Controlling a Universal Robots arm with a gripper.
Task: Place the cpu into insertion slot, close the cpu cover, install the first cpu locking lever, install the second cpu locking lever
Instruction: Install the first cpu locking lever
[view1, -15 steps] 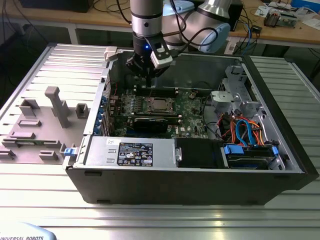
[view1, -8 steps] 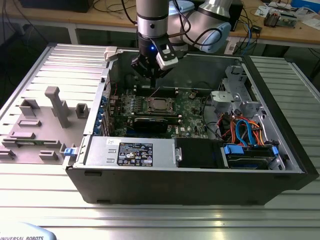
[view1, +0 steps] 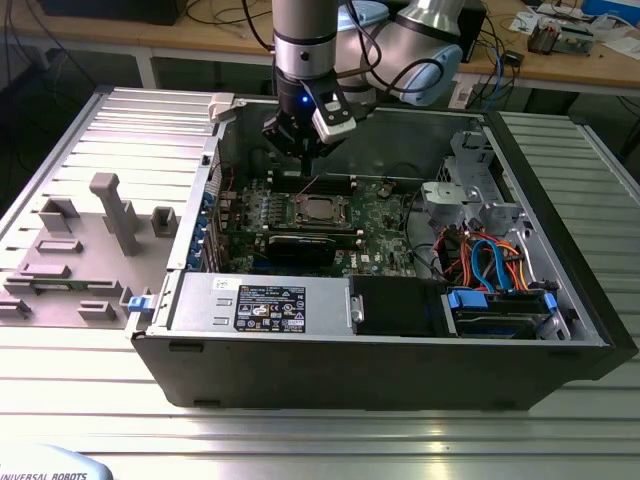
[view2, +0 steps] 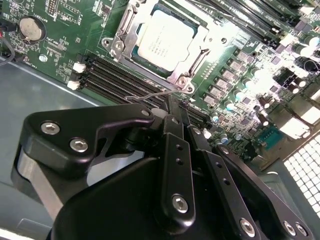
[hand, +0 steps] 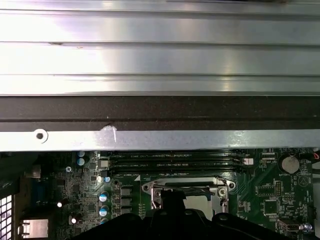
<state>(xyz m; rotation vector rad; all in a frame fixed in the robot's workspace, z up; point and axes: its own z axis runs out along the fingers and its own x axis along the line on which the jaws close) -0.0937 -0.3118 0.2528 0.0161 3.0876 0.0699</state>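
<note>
A dark grey open computer case (view1: 350, 372) is seen lying on a ribbed aluminium table (view1: 300, 440), filling the middle of the exterior view. The black gripper (view1: 303, 152) is held in the upper middle of that view, inside the case near its rear wall and just above the green circuit board (view1: 385, 215). In the second wrist view the gripper's (view2: 181, 107) two black fingers (view2: 175, 145) are drawn together with hardly any gap between them, and nothing is seen clamped there.

The small square cpu (view2: 167, 40) with its silvery-grey top face is seated flat in the square, silver-rimmed insertion slot (view2: 112, 45). The thin shiny metal cpu cover (view2: 200, 60) is lowered over it, so the chip's face is framed by the square window. In the exterior view the cpu (view1: 318, 209) is found at the centre of the board, below the gripper.

A thin silver wire lever (view2: 150, 94) is stretched from the slot's corner across the long black memory slots (view2: 115, 80), just beyond the fingertips. Whether it is touched cannot be told.
</note>
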